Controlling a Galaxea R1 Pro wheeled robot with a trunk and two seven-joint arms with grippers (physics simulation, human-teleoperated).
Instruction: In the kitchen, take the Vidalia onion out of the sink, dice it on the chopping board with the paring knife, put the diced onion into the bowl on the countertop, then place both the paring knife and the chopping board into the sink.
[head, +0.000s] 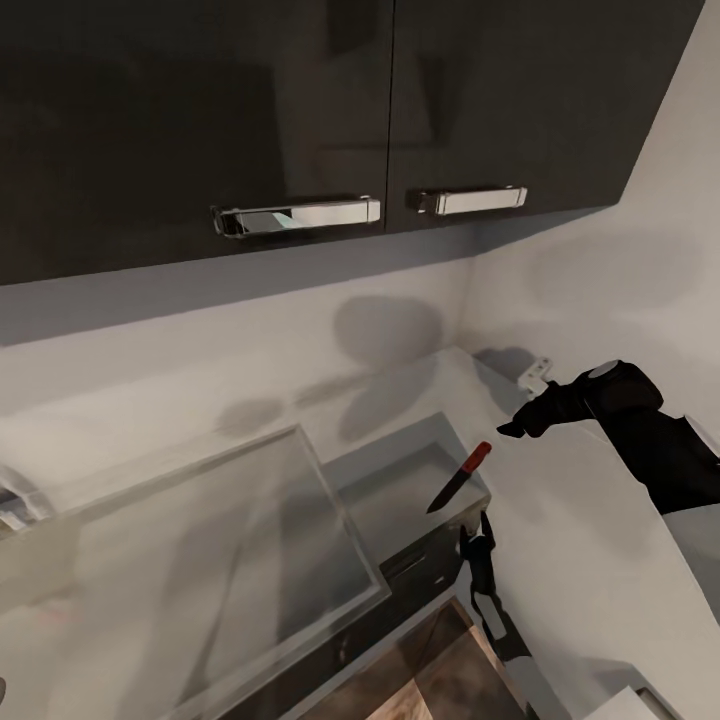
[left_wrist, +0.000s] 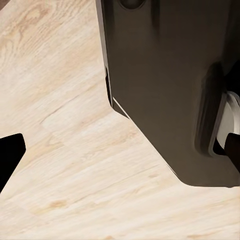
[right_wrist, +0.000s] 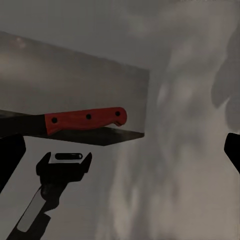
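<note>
The paring knife has a red handle and a dark blade. It is tilted with its tip down over the grey sink basin, just below and left of my right gripper. That gripper is open, and the knife is not between its fingers. In the right wrist view the knife lies ahead along the basin's rim, and I cannot tell whether it touches. My right gripper shows only dark fingertips at the frame's edges. The left gripper hangs open over pale wood floor. The onion is hidden.
Dark glossy wall cabinets with chrome handles hang overhead. My dark left arm is by the basin. The flat drainboard lies to its left. A brown wood-grain patch shows at the bottom edge. My dark base is beside the left gripper.
</note>
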